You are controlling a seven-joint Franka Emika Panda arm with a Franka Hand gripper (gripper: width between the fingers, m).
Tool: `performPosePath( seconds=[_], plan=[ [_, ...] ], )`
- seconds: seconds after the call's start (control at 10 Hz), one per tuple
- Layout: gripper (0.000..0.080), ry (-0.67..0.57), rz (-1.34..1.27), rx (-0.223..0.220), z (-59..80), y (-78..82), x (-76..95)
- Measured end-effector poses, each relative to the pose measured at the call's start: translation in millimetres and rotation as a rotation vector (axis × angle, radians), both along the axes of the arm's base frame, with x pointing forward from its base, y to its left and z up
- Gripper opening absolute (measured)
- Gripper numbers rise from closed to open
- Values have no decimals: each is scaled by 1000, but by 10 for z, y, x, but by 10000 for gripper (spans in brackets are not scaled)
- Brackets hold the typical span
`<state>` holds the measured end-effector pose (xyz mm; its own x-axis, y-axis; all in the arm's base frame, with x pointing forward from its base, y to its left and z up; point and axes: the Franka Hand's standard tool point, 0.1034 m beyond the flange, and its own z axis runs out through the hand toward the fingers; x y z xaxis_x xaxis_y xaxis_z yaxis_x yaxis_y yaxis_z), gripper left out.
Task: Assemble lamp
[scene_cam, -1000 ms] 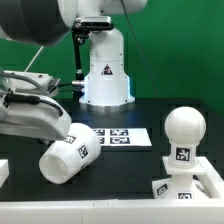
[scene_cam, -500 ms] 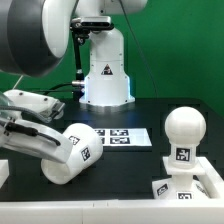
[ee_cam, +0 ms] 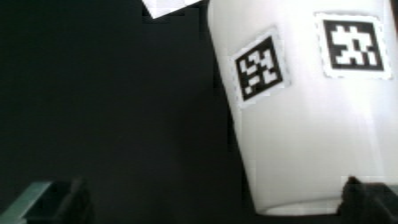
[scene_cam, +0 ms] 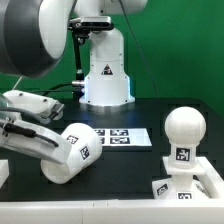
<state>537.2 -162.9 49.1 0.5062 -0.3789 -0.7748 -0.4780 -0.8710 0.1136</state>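
The tapered white shade (scene_cam: 73,153) lies on its side on the black table at the exterior view's left, tags facing out. In the wrist view the shade (ee_cam: 302,110) lies behind my right finger (ee_cam: 370,200) and well apart from the other. My gripper (ee_cam: 210,202) is open; in the exterior view it (scene_cam: 50,140) reaches the shade from the left. The round bulb (scene_cam: 184,128) stands upright on its stem on the square base (scene_cam: 190,186) at the right.
The marker board (scene_cam: 122,137) lies flat behind the shade. The large white robot pedestal (scene_cam: 105,72) stands at the back. A white block edge (scene_cam: 4,172) sits at the far left.
My arm has moved towards the exterior view's right, around the shade, and the shade has shifted slightly. In the last half second my arm still moved slowly.
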Motion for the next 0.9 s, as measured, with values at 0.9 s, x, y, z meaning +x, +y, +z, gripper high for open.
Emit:
performPosePath(
  seconds=[0.9],
  plan=[
    [699,38,-136,19,-253,176,-137]
  ],
)
